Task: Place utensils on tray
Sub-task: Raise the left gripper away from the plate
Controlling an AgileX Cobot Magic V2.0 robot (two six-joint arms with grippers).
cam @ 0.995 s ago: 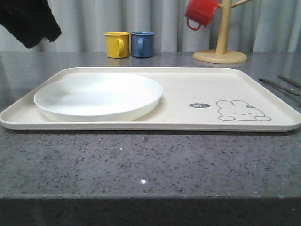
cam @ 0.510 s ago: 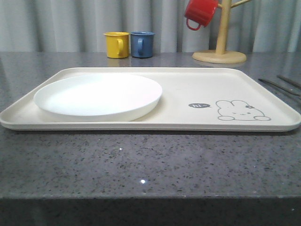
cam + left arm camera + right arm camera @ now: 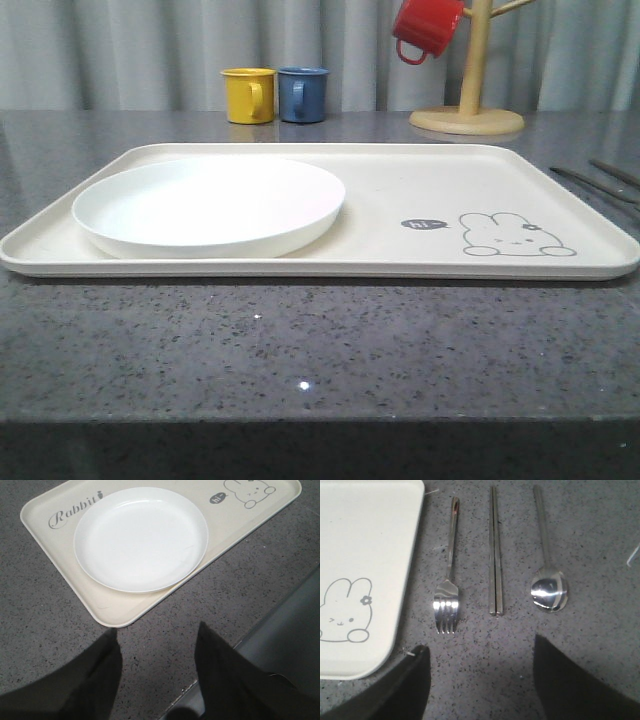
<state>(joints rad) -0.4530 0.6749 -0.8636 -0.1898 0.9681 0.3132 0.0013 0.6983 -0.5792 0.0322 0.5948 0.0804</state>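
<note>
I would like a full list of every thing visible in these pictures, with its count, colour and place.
tray: 1, cream with grey rabbit drawing, on the grey countertop.
plate: 1, white, on the tray's left part.
fork: 1, silver, on the countertop beside the tray's rabbit end.
chopsticks: 1 pair, silver, between fork and spoon.
spoon: 1, silver, beyond the chopsticks, farthest from the tray.
mugs: 3; yellow and blue standing behind the tray, red hanging on the wooden mug tree.
left end effector: black, open, above bare countertop near the tray corner.
right end effector: black, open, above the utensils.
</note>
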